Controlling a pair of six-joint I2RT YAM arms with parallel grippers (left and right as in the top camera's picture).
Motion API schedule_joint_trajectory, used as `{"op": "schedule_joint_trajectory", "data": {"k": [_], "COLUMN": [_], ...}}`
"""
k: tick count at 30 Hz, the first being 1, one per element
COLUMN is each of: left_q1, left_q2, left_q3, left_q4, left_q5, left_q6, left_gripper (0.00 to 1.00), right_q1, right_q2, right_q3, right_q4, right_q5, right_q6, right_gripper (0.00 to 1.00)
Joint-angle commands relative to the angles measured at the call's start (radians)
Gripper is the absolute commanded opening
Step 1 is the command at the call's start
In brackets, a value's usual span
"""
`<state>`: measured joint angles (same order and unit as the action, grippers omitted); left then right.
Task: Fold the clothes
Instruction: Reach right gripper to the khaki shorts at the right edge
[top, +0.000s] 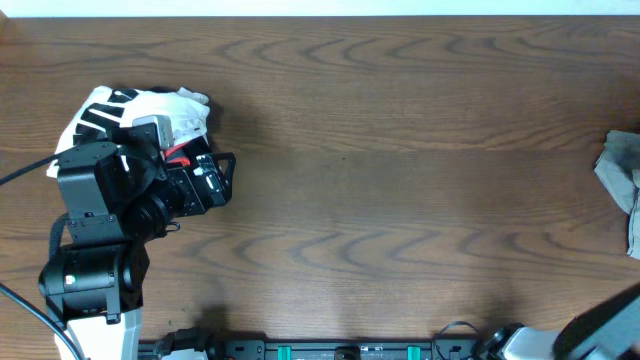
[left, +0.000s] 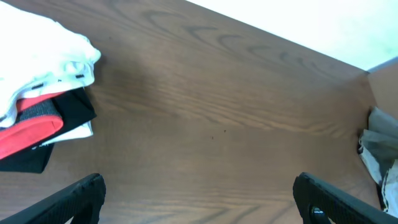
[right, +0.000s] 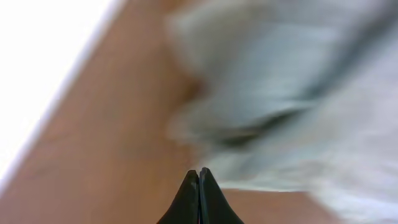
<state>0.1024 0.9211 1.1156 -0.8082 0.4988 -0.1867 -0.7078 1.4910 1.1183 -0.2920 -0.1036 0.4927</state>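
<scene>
The pale khaki shorts (top: 624, 180) lie crumpled at the table's far right edge, partly cut off in the overhead view. They show small at the right of the left wrist view (left: 380, 155) and cover the right part of the blurred right wrist view (right: 292, 93). My right gripper (right: 199, 177) is shut and empty, its tips still well above the height of the shorts; in the overhead view only part of that arm shows at the bottom right. My left gripper (left: 199, 199) is open and empty, over bare wood at the table's left (top: 215, 180).
A white garment bundle with black stripes and red trim (top: 150, 115) lies at the left under the left arm, also in the left wrist view (left: 37, 81). The wooden table (top: 400, 150) stretches between the two garments.
</scene>
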Motion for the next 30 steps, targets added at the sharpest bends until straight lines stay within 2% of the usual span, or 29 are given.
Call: {"op": "schedule_joint_trajectory", "data": {"k": [1,5,9,10,11,12,15,18,23,25,30], "left_q1": [-0.004,-0.004,-0.004,-0.004,-0.004,-0.004,-0.004,-0.004,-0.004,-0.004,-0.004], "left_q2": [-0.001,-0.001,-0.001,-0.001,-0.001,-0.001,-0.001,-0.001,-0.001,-0.001,-0.001], "left_q3": [0.021,0.021,0.021,0.021,0.021,0.021,0.021,0.021,0.021,0.021,0.021], "left_q4": [0.01,0.033,0.027,0.019,0.006,-0.006,-0.022,-0.021,-0.021,-0.021,-0.021], "left_q5": [0.014,0.014,0.014,0.014,0.014,0.014,0.014,0.014,0.014,0.014,0.014], "left_q6": [0.001,0.001,-0.003,-0.003,-0.003,-0.002,-0.003,-0.002,-0.002,-0.002,-0.003], "left_gripper": [0.98,0.98,0.98,0.98,0.98,0.98,0.98,0.98,0.98,0.98,0.98], "right_q1": [0.1,0.245,0.29,0.283,0.27,0.253,0.177,0.092,0.013,-0.004,-0.046], "right_q2": [-0.108,-0.137,-0.112,-0.101,-0.087,-0.069,0.003,0.095,0.226,0.274,0.378], "right_q3": [0.019,0.019,0.019,0.019,0.019,0.019,0.019,0.019,0.019,0.019,0.019], "right_q4": [-0.018,-0.048,-0.106,-0.11,-0.114,-0.117,-0.095,-0.055,-0.016,0.009,0.049], "right_q5": [-0.213,-0.189,0.138,0.183,0.229,0.272,0.316,0.266,0.17,0.177,0.178], "right_q6": [0.016,0.014,0.016,0.015,0.015,0.015,0.015,0.015,0.015,0.015,0.024], "right_gripper": [0.01,0.01,0.03,0.11,0.26,0.34,0.43,0.49,0.74,0.79,0.78]}}
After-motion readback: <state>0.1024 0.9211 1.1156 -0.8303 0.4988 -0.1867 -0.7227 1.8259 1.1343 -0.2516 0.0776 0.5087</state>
